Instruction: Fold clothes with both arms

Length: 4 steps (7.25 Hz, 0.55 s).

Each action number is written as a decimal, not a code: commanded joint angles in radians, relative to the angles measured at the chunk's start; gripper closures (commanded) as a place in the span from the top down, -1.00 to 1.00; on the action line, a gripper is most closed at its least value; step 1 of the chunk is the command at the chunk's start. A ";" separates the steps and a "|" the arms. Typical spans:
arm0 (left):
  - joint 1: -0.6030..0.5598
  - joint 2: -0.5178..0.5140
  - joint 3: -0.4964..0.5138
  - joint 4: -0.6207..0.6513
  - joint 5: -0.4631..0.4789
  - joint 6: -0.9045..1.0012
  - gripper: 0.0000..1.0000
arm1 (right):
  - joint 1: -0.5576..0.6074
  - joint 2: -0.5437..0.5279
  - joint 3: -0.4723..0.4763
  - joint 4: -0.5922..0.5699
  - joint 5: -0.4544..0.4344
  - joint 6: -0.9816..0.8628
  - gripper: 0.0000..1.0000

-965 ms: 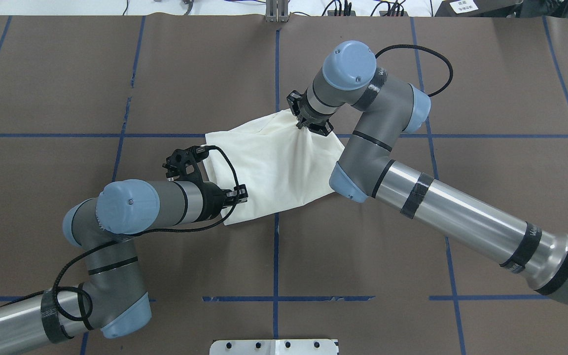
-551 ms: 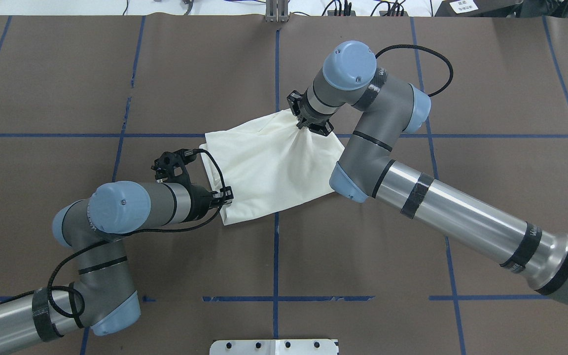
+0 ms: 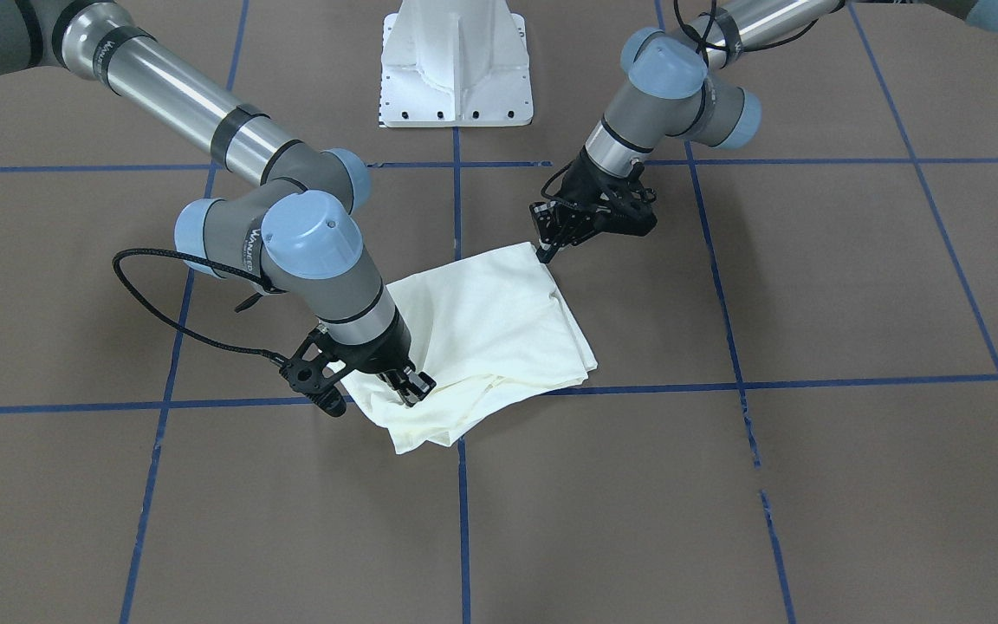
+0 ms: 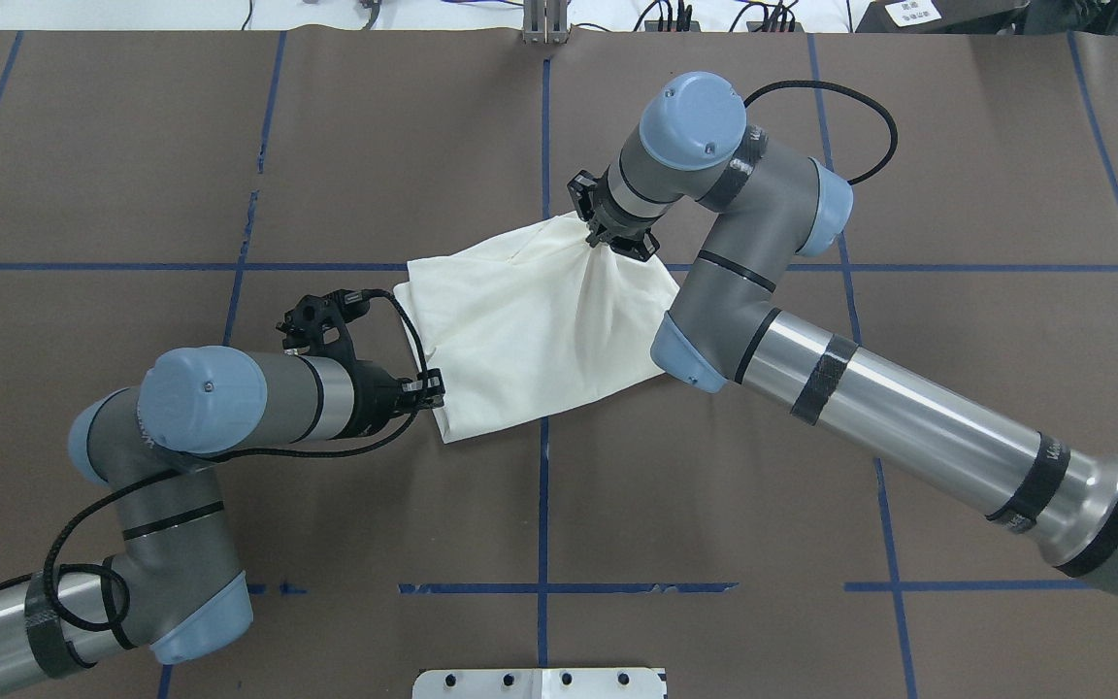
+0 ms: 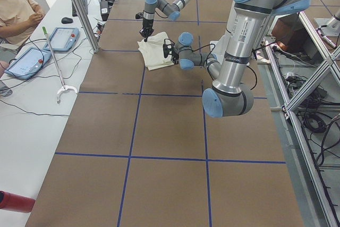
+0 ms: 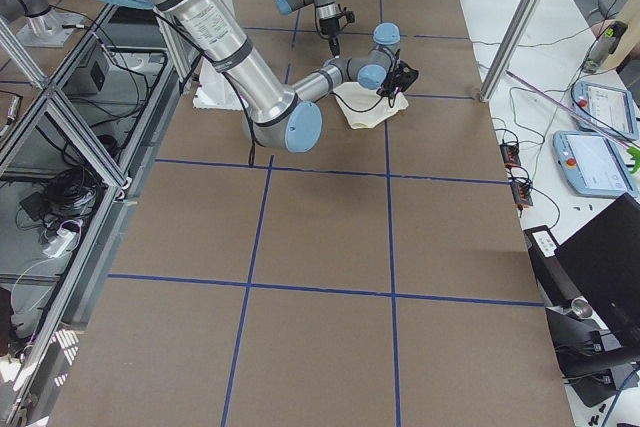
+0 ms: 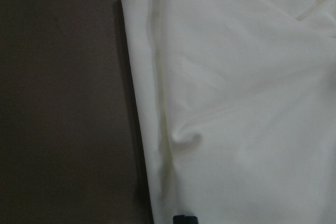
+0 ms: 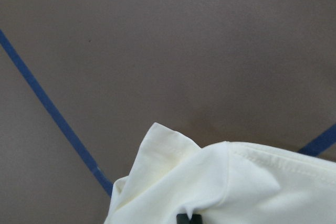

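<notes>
The cream shirt [image 4: 530,330] lies folded into a rough rectangle at the table's middle, plain side up, its print hidden. It also shows in the front view [image 3: 490,321]. My right gripper [image 4: 603,245] is shut on the shirt's far edge, where the cloth bunches and wrinkles fan out; the right wrist view shows its tip [image 8: 186,217] in the gathered fabric [image 8: 236,187]. My left gripper [image 4: 435,388] is shut with its tip at the shirt's near-left edge [image 3: 542,251]. The cloth [image 7: 236,103] around it lies flat. I cannot tell whether any cloth is pinched there.
The brown table cover carries blue tape lines [image 4: 544,505]. The white pedestal base [image 3: 456,78] stands at the robot's side of the table. Beyond the far edge are metal posts [image 5: 79,9], tablets [image 5: 61,38] and a seated person.
My left arm has drawn back to the left, from over the shirt to its left edge. The shirt has barely shifted. The right arm has stayed put, holding the far edge.
</notes>
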 commanded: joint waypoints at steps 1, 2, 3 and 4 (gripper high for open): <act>-0.035 0.013 -0.131 0.134 -0.027 0.006 -1.00 | 0.012 -0.019 0.037 -0.005 0.015 -0.001 0.99; -0.061 0.046 -0.168 0.140 -0.029 0.070 -1.00 | 0.041 -0.103 0.124 -0.006 0.059 -0.020 1.00; -0.119 0.086 -0.188 0.141 -0.058 0.169 -1.00 | 0.089 -0.207 0.230 -0.009 0.117 -0.086 1.00; -0.226 0.124 -0.189 0.141 -0.161 0.295 -1.00 | 0.153 -0.299 0.298 -0.009 0.181 -0.175 1.00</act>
